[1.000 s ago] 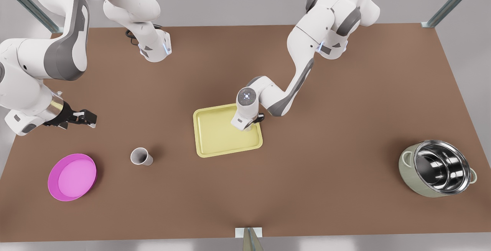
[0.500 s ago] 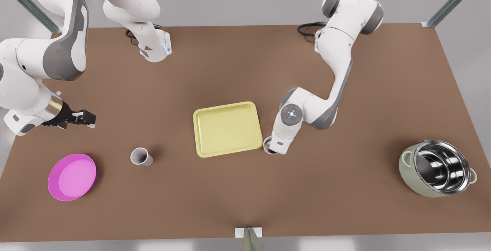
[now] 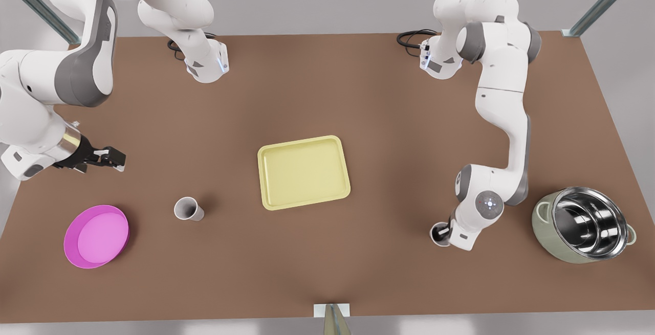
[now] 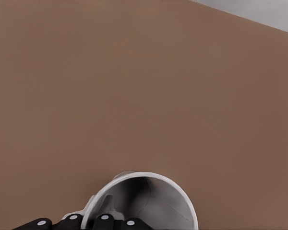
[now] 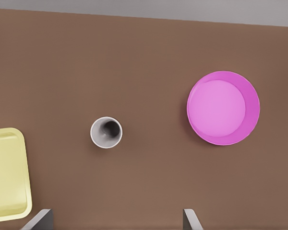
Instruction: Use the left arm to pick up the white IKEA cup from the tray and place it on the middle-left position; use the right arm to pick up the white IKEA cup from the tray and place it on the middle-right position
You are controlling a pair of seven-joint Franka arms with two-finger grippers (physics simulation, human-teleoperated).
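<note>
Surface: plain brown tabletop (image 3: 327, 94) under a grey backdrop, with metal frame posts at the far corners. I log the items from the front view's left to its right.

1. Right gripper (image 3: 111, 158): black, on a white arm, hovering above bare table beyond the magenta dish. In the right wrist view its fingertips (image 5: 38, 219) stand wide apart, holding nothing. This arm waits.

2. Magenta dish (image 3: 96, 236): round and shallow, near the table's near edge.

3. Standing white cup (image 3: 187, 208): small, handleless, slightly tapered, with a grey, shadowed inside. It is upright, mouth up, on bare tabletop between the magenta dish and the tray, touching neither. From the right wrist view I see it from above as a white ring around a dark centre.

4. Tray (image 3: 303, 172): pale yellow rectangle with rounded corners and a low raised rim, lying flat at mid-table.

5. Left gripper (image 3: 441, 232): on the folded white arm, well right of the tray and just left of the pot. It is clamped on the held white cup (image 3: 438, 231). In the left wrist view the black fingers grip the rim, one of them inside the pale grey interior. I cannot tell whether its base touches the table.

6. Pot (image 3: 583, 224): sage-green body with side handles and a shiny steel interior, standing upright on the table.
</note>
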